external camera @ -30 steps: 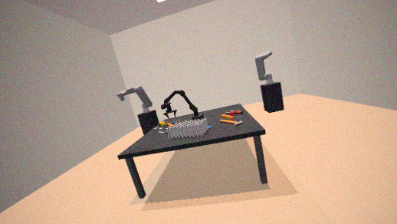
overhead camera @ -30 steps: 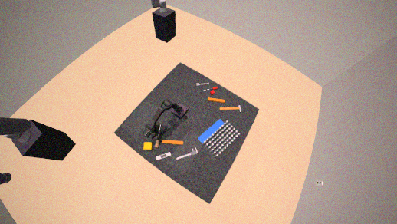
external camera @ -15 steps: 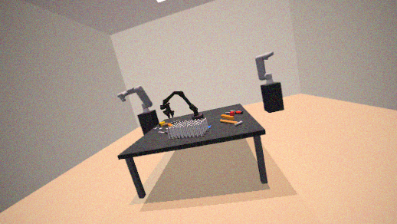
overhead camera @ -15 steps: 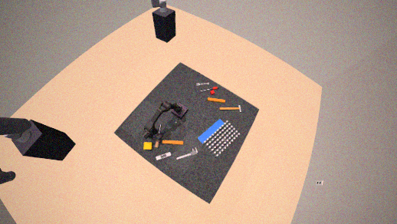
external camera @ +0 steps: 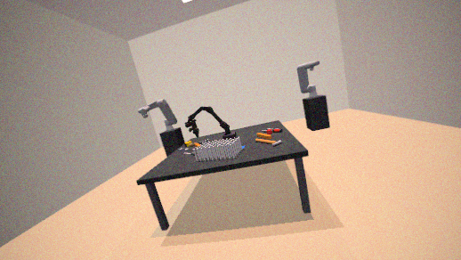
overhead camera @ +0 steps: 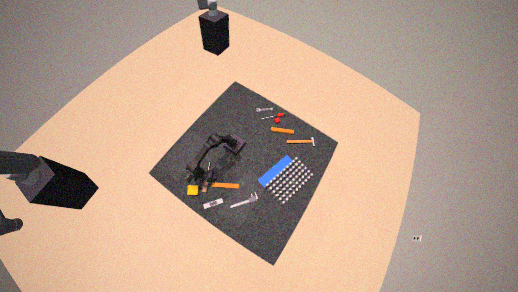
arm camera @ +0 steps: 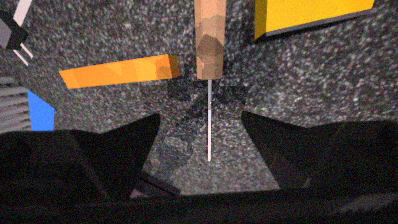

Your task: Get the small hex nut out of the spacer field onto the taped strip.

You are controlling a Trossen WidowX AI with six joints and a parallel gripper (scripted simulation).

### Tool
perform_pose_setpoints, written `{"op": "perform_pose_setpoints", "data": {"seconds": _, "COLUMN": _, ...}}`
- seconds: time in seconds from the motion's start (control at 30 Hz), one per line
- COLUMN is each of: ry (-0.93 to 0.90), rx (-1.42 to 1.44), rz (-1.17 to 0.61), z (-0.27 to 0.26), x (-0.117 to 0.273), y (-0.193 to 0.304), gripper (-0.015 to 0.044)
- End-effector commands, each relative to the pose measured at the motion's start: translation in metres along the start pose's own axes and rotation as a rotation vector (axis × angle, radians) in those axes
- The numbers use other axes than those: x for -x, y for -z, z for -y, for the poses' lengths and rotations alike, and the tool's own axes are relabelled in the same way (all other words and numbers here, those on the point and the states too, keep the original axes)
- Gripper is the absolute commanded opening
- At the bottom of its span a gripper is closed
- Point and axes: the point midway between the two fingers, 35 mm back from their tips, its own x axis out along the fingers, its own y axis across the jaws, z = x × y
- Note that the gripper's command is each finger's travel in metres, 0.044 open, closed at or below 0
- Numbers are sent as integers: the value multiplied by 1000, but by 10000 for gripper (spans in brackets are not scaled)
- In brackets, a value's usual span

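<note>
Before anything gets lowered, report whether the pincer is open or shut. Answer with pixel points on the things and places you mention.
Open: in the wrist view, the pincer's (arm camera: 201,116) two fingertips stand wide apart, with nothing gripped between them; the thin metal shaft (arm camera: 209,125) in the gap touches neither.

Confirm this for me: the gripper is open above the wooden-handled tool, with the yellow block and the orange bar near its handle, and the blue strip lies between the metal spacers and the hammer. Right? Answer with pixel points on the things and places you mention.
Not quite: the top view shows the blue strip (overhead camera: 275,171) (arm camera: 41,112) along the arm-facing side of the metal spacers (overhead camera: 290,180) (external camera: 218,150) (arm camera: 12,102). The rest stands.
</note>
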Motion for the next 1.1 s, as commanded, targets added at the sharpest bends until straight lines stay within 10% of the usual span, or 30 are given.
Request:
{"op": "perform_pose_setpoints", "data": {"seconds": 0.0, "ry": -3, "rx": 32, "rz": 5, "z": 0, "x": 1, "y": -2, "gripper": 440}}
{"op": "perform_pose_setpoints", "data": {"seconds": 0.2, "ry": -3, "rx": 32, "rz": 5, "z": 0, "x": 1, "y": -2, "gripper": 282}}
{"op": "perform_pose_setpoints", "data": {"seconds": 1.07, "ry": -3, "rx": 32, "rz": 5, "z": 8, "x": -23, "y": -4, "gripper": 280}}
